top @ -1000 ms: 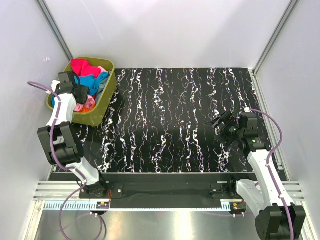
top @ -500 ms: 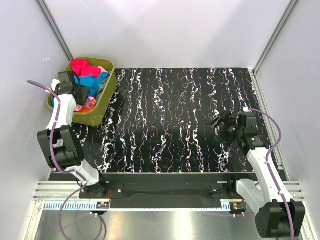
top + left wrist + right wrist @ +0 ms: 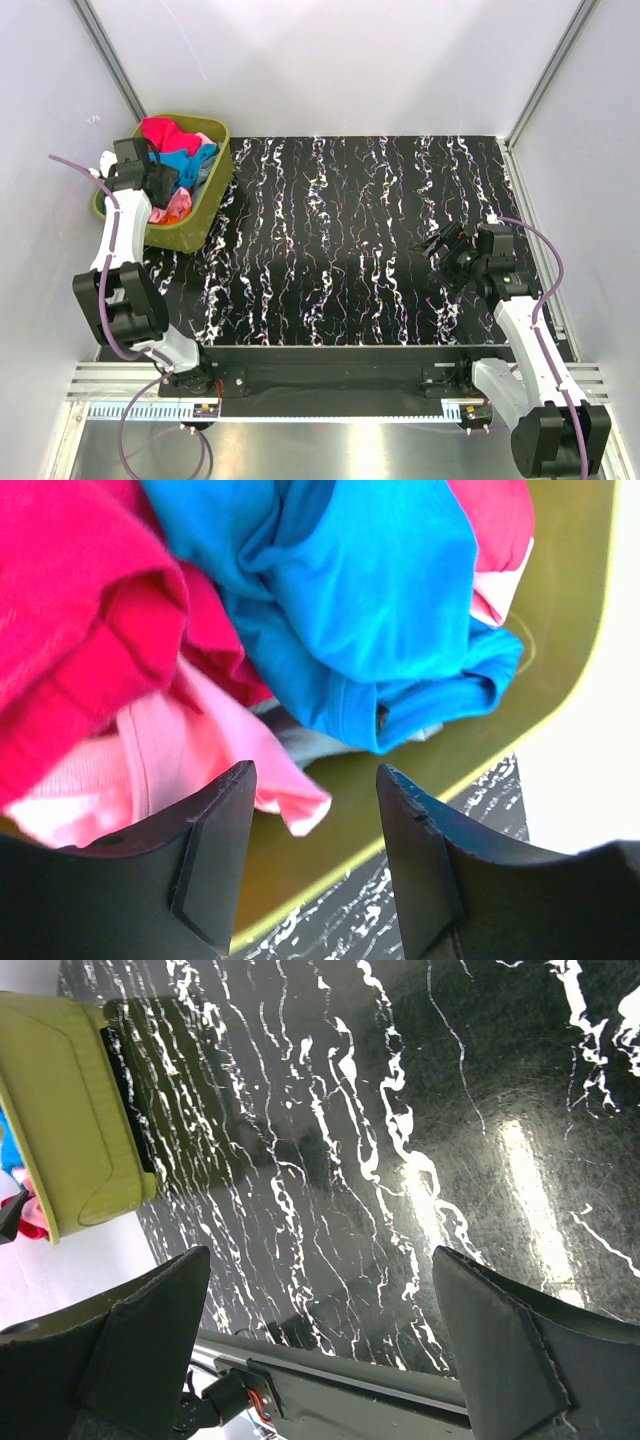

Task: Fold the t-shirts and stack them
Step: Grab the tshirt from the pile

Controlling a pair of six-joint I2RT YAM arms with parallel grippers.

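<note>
From above, I count one olive-green bin (image 3: 190, 238) and two arms. My left tool (image 3: 166, 188) hangs over the t-shirts (image 3: 182, 152) heaped inside the bin. My right tool (image 3: 433, 244) is well away from the bin, low over the tabletop (image 3: 330, 200).

At my left wrist, the tool's two fingers stand apart with nothing between them. In the bin I count at least five shirts, among them a light pink t-shirt (image 3: 150, 755) just above the gap, a magenta t-shirt (image 3: 70, 610) beside it, a bright blue t-shirt (image 3: 370, 600) and a sliver of grey t-shirt (image 3: 300, 742).

At my right wrist, the tool gapes wide and holds nothing, with the bin far off.
</note>
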